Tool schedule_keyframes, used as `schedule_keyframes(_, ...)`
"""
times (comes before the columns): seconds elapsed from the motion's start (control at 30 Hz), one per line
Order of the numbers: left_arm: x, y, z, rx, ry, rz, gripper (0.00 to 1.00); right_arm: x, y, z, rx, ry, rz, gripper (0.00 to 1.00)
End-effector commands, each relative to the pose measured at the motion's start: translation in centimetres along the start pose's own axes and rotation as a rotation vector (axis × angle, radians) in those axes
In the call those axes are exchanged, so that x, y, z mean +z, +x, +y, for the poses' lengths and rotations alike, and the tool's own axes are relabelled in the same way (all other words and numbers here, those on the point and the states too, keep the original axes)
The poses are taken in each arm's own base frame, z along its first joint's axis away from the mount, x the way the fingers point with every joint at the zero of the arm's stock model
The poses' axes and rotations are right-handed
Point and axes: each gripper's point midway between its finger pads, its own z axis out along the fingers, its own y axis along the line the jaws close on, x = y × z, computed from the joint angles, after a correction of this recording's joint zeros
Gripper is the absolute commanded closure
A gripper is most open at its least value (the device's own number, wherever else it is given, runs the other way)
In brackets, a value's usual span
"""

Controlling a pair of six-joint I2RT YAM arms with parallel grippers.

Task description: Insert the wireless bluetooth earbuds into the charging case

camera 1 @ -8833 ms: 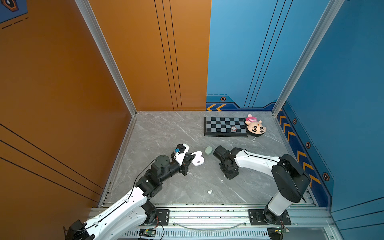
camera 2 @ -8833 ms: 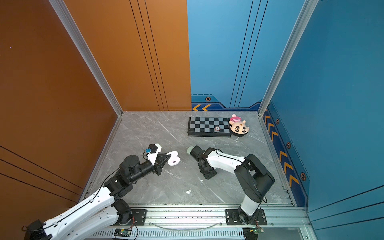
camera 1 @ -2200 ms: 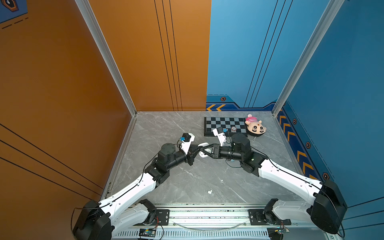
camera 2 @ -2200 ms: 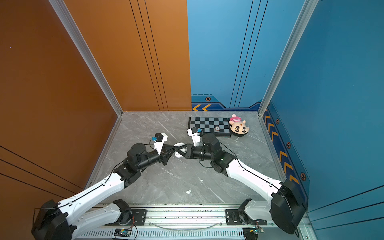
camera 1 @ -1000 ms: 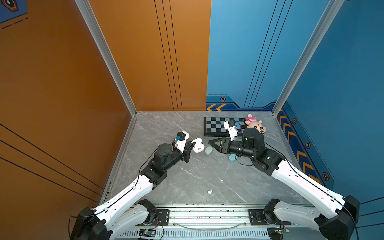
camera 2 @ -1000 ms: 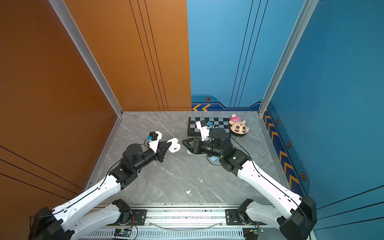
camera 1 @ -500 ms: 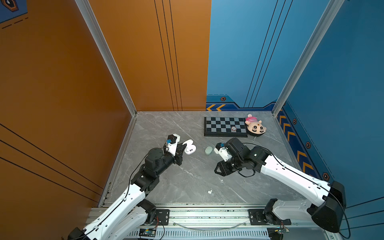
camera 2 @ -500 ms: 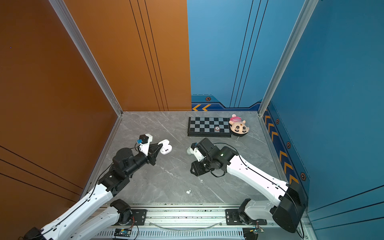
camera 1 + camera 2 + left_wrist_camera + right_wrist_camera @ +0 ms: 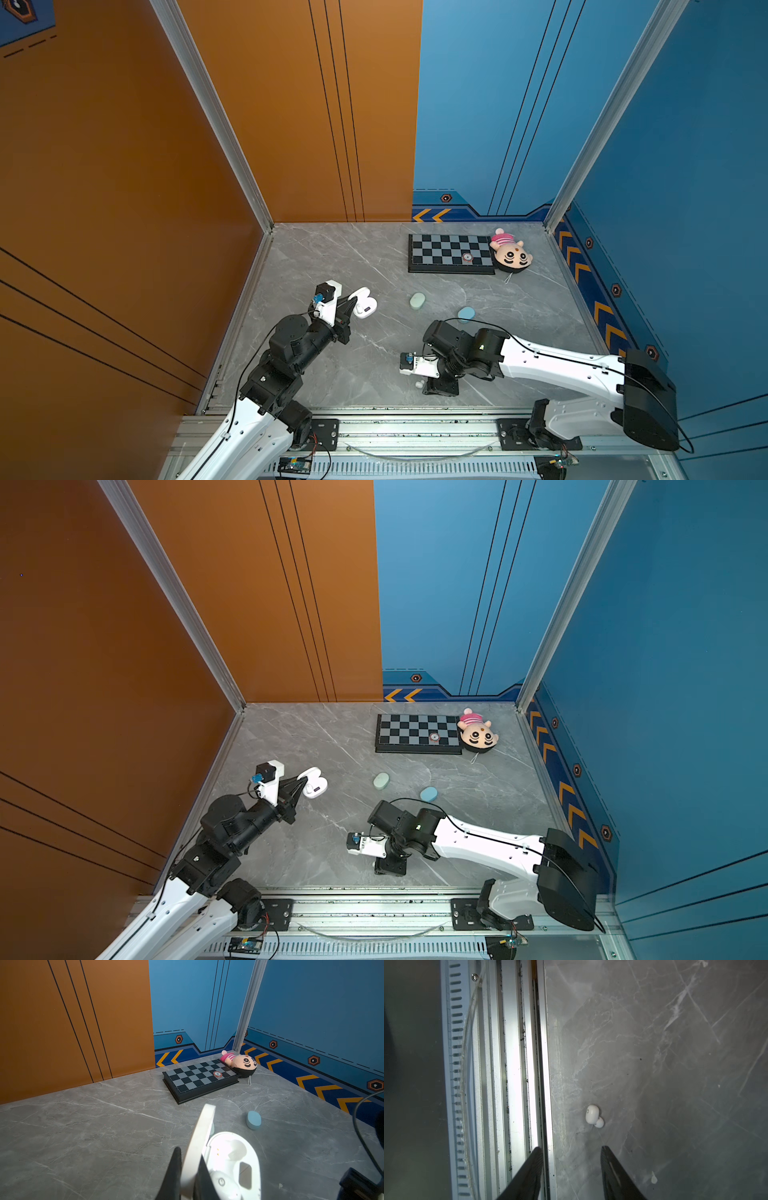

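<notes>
Marble tabletop (image 9: 365, 249): white earbud (image 9: 592, 1116) at six o'clock by rail (image 9: 512, 1064). My right gripper (image 9: 571, 1147) parted above; left gripper (image 9: 189, 1153) clenched on case lid (image 9: 204, 1126). Off-centre pinch could squirt bud railward.

**Setting:** robot test cell, laboratory type.

**Enclosure:** orange wall panels (image 9: 124, 166) fill the left and upper middle of both top views. Blue wall panels (image 9: 498, 104) fill the right. Aluminium posts (image 9: 216, 116) join them at the corners. Yellow chevron trim (image 9: 432, 215) runs along the foot of the blue walls.

**Floor of cell:** grey marble-pattern surface (image 9: 374, 257).

**Lower edge of frame:**
- An aluminium rail (image 9: 415, 434) carries the bolted bases of two white-and-black machines, the left arm (image 9: 249, 432) and the right arm (image 9: 552, 368).
- A slotted cable duct (image 9: 415, 468) and a bare circuit board (image 9: 295, 464) sit below the rail.

**Props, upper right of the surface:** chessboard (image 9: 451, 252) and plush doll (image 9: 511, 255).
</notes>
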Motion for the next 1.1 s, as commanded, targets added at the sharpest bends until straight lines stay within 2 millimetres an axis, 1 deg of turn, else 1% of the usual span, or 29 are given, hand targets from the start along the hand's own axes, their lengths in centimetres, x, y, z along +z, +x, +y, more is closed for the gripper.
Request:
schedule_keyframes(0.0,-0.2,1.8,1.0,-0.019,-0.043,0.049,1.0,1.6,-0.8,-0.2,-0.078,-0.004,-0.016,0.52)
schedule_keyframes(0.13,-0.1,2.1,1.0,-0.026,-0.042,0.055,1.0,3.1,-0.5,-0.7,-0.075,0.014,0.031,0.53)
schedule_keyframes(0.3,0.2,2.1,1.1,-0.031,-0.046,0.05,1.0,4.4,0.1,-2.0,-0.053,0.059,0.09,0.57)
schedule_keyframes(0.53,0.2,2.0,1.0,-0.028,-0.043,0.053,1.0,6.0,1.0,-2.4,-0.039,0.055,0.149,0.62)
schedule_keyframes(0.77,0.3,2.2,1.0,-0.028,-0.043,0.058,1.0,6.4,1.7,-2.8,-0.031,0.069,0.178,0.67)
schedule_keyframes(0.93,0.4,2.2,1.0,-0.021,-0.039,0.061,1.0,6.5,2.2,-2.8,-0.02,0.072,0.195,0.76)
schedule_keyframes(1.07,0.5,2.1,0.9,-0.021,-0.035,0.061,1.0,6.6,2.5,-2.8,-0.013,0.076,0.205,0.8)
